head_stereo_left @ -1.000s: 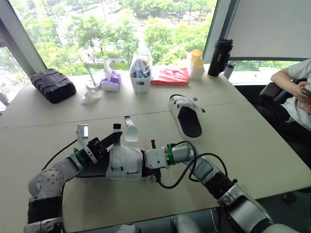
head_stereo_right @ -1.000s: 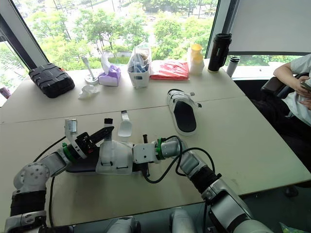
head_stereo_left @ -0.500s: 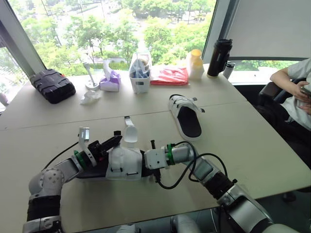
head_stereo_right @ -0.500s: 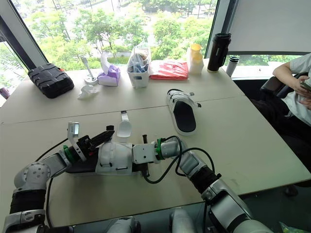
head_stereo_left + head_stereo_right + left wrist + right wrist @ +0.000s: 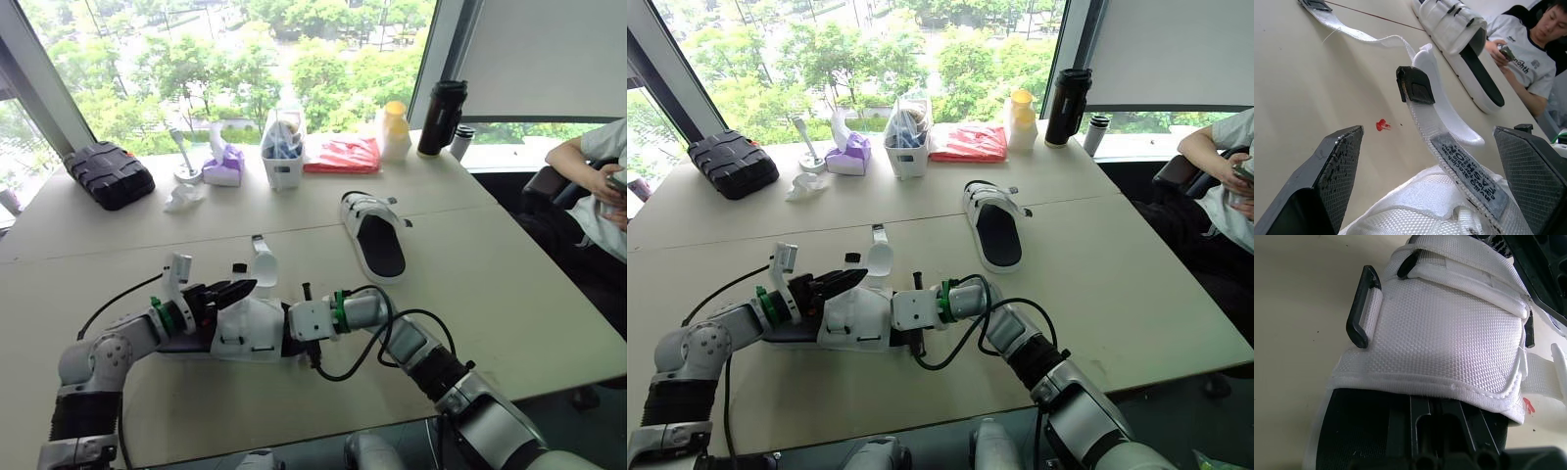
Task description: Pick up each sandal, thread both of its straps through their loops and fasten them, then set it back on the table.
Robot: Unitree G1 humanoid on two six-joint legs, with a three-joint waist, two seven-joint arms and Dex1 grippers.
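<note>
Near sandal sits on the bench between my grippers, both straps loose, side loop empty. L gripper, jaws wide, straddles the curled strap, closer in than 1 s ago; R gripper braces the other end, can't tell its hold. Beyond, 2nd sandal lies apparently fastened, so I judge approx. half done.

Daylight floods in through the far windows, bright and slightly washed out. It lights the tabletop evenly, so the things on it cast only soft, faint shadows toward the near side. At my right wrist the sandal weave glows pale, while its sole stays dark.
</note>
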